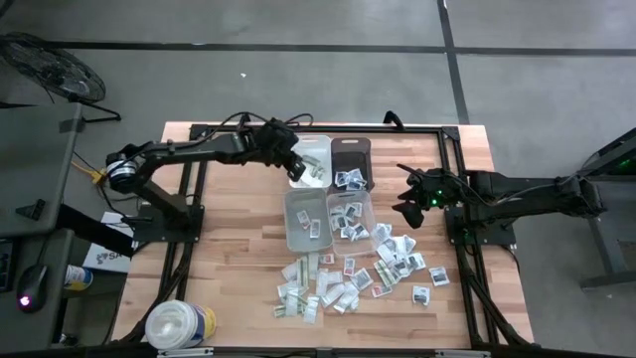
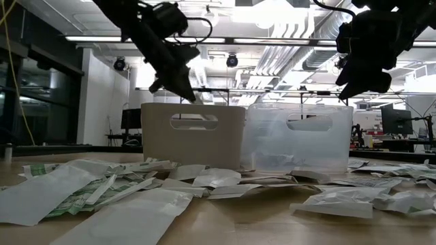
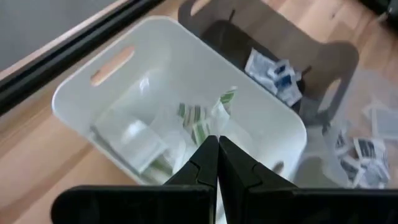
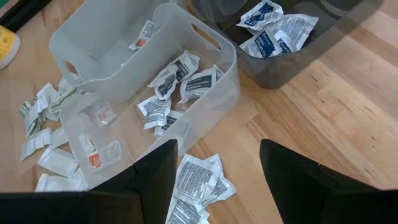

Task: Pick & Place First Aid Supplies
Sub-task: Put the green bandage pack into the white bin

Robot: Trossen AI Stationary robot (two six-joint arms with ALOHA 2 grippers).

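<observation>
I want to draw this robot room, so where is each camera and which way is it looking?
High view: above the table, looking straight down; both arms show, left tool over the white bin, right tool beside the clear bin.
Low view: at tabletop height, looking level across packets into the room; both arms hang from above.
Left wrist view: on the left arm, looking into the white bin; its shut fingers show.
Right wrist view: on the right arm, looking at the bins; its open fingers show.
Shared: both wrist views show the dark bin.

print on packets (image 1: 348,283): too small | tub (image 1: 179,326): cut by frame edge
</observation>
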